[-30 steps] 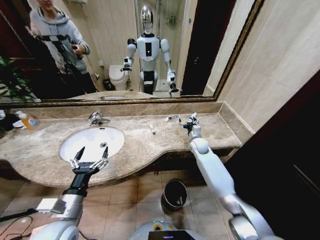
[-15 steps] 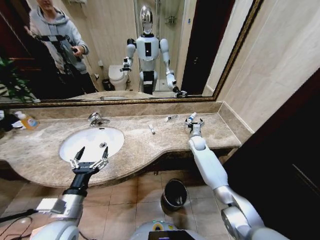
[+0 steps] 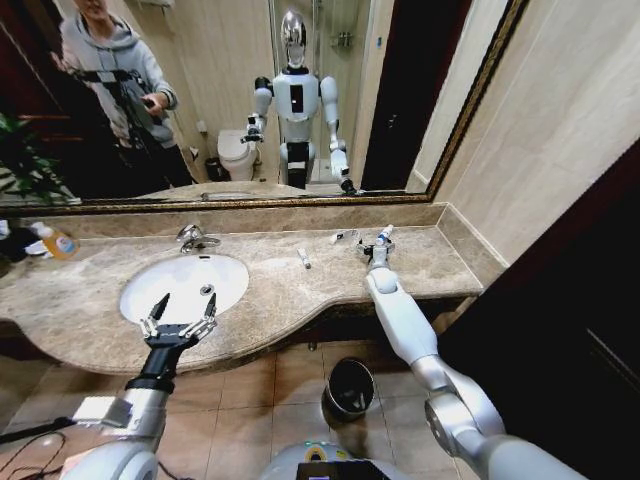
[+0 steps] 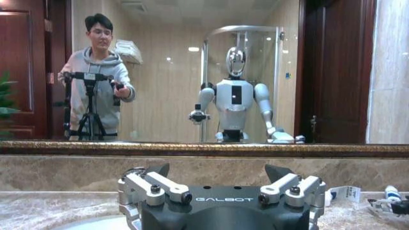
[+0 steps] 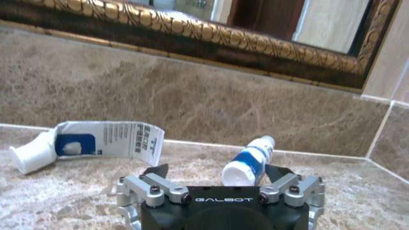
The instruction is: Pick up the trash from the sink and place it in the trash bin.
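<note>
The counter carries the sink, and every place here is given from the sink. The bin stands on the floor, below and to the right. The right gripper reaches far right along the counter, jaws wide, with a blue-and-white tube lying between them, not gripped. A flattened tube lies beside it, sinkward. The left gripper hovers over the sink's near rim, jaws wide.
</note>
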You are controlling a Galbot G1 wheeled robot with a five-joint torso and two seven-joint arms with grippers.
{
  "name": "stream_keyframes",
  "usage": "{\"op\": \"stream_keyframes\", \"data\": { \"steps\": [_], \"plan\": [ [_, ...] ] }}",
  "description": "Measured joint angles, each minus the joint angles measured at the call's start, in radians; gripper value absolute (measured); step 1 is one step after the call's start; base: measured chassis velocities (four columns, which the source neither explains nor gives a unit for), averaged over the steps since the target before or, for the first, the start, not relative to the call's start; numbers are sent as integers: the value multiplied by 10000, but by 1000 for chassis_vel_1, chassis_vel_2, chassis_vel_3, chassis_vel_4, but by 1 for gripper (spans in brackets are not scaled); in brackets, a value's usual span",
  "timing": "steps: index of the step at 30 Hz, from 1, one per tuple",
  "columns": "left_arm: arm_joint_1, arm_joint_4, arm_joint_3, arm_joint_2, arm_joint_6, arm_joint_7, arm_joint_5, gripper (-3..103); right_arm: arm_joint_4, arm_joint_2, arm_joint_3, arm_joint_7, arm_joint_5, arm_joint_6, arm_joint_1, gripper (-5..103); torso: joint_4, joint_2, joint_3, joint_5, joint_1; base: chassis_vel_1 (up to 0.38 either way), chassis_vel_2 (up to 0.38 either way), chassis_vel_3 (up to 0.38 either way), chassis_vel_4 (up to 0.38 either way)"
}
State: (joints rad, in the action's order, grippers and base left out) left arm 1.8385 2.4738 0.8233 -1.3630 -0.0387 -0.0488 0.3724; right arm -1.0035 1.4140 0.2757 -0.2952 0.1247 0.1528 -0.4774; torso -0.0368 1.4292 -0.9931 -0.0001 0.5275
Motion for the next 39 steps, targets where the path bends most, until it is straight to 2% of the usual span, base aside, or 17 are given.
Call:
{"op": "stream_keyframes", "data": {
  "steps": [3, 4, 6, 10, 11, 13, 15, 17, 18, 22, 23, 26, 29, 39],
  "plan": [
    [0, 0, 0, 0, 0, 0, 0, 100, 263, 1, 34, 77, 1, -70, 112, 96, -1, 0, 0, 0, 0, 0, 0, 0, 0],
    [1, 0, 0, 0, 0, 0, 0, 100, 375, -1, 52, 106, 11, -98, 162, 88, -1, 0, 0, 0, 0, 0, 0, 0, 0],
    [0, 0, 0, 0, 0, 0, 0, 100, 449, -3, 72, 130, 42, -114, 205, 88, 0, 0, 0, 0, 0, 0, 0, 0, 0],
    [0, 0, 0, 0, 0, 0, 0, 100, 568, 7, 116, 140, 134, -158, 326, 66, -1, 0, 0, 0, 0, 0, 0, 0, 0],
    [0, 0, 0, 0, 0, 0, 0, 100, 568, 7, 116, 140, 134, -158, 326, 66, -1, 0, 0, 0, 0, 0, 0, 0, 0],
    [0, 0, 0, 0, 0, 0, 0, 100, 603, 11, 118, 139, 140, -178, 360, 56, -1, 0, 0, 0, 0, 0, 0, 0, 0],
    [0, 0, 0, 0, 0, 0, 0, 100, 614, 12, 118, 136, 140, -182, 370, 56, -1, 0, 0, 0, 0, 0, 0, 0, 0],
    [0, 0, 0, 0, 0, 0, 0, 100, 673, 18, 130, 111, 140, -203, 396, 44, 0, 0, 0, 1, 0, 0, 0, 0, 0],
    [0, 0, 0, 0, 0, 0, 0, 100, 673, 18, 130, 111, 140, -203, 396, 44, 0, 0, 0, 1, 0, 0, 0, 0, 0],
    [0, 0, 0, 0, 0, 0, 0, 100, 724, 12, 164, 88, 144, -247, 431, 24, -1, 0, 0, 0, 0, 0, 0, 0, 0],
    [0, 0, 0, 0, 0, 0, 0, 100, 724, 12, 164, 88, 144, -247, 431, 24, -1, 0, 0, 0, 0, 0, 0, 0, 0],
    [0, 0, 0, 0, 0, 0, 0, 100, 604, -27, 180, 47, 181, -250, 366, 7, -1, 0, 0, 1, 0, 0, 0, 0, 0],
    [0, 0, 0, 0, 0, 0, 0, 100, 454, -85, 181, 40, 222, -245, 281, 1, 0, 0, 0, 1, 0, 0, 0, 0, 0],
    [0, 0, 0, 0, 0, 0, 0, 100, -50, -232, 209, 9, 409, -155, -4, 0, 0, 0, 0, 1, 0, 0, 0, 0, 0]
  ]
}}
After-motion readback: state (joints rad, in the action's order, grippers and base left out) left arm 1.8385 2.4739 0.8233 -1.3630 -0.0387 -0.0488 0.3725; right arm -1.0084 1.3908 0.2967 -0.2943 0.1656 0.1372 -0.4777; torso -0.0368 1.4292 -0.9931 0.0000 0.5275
